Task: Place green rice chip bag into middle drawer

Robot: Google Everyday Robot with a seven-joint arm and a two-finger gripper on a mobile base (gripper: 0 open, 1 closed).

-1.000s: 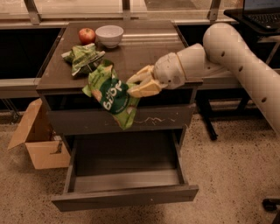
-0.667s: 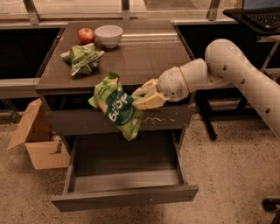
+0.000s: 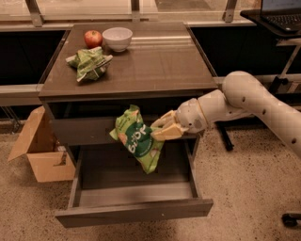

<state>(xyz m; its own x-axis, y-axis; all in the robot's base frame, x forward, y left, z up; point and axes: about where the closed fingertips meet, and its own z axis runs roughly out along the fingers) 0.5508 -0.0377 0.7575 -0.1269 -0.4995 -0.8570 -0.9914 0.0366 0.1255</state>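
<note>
The end effector (image 3: 160, 132) is clamped on the green rice chip bag (image 3: 139, 142). The bag hangs to its left, long axis slanting downward, above the open middle drawer (image 3: 134, 211). Judging by this, straight descent should suffice.

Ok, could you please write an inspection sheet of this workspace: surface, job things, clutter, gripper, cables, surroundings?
Surface: dark cabinet top, with three items at its back left.
Job's things: chip bag held in the air, tilted, above the drawer, which is pulled out; not yet inside it.
Clutter: apple and bowl side by side; pale-green bag lying in front of them.
Grippers: gripper in front of the cabinet, over the drawer, shut on the chip bag's right edge.
Cables: nothing seen.
Surroundings: open cardboard box on the floor left of the cabinet; laptop at the upper right.
</note>
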